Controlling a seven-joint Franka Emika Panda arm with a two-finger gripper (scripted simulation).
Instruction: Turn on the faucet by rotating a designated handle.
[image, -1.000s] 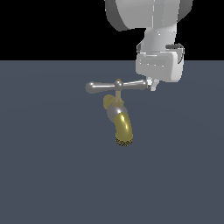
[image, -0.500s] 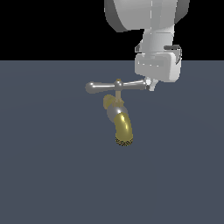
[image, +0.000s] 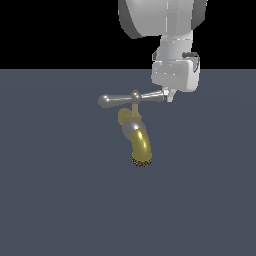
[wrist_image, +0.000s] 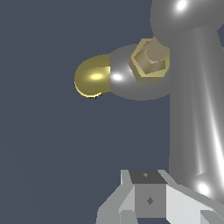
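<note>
The faucet (image: 136, 131) stands mid-scene, its curved brass-yellow spout (image: 141, 146) pointing down toward the viewer. On its thin brass stem sits the handle (image: 116, 100), a silver crossbar with bulbous ends. My gripper (image: 167, 95) hangs under the white hand, right at the handle's end on the exterior view's right, touching or nearly touching it. The fingertips look pressed together with nothing between them. In the wrist view the handle (wrist_image: 196, 100) fills the frame close beside my fingers (wrist_image: 148, 197), with the brass nut (wrist_image: 149, 59) and the spout (wrist_image: 92, 77) beyond.
A flat dark grey-blue floor (image: 55, 190) surrounds the faucet. The white arm (image: 160, 20) rises above the gripper into the black background.
The hand has shifted slightly toward the exterior view's left, against the handle's end. The handle itself looks barely changed.
</note>
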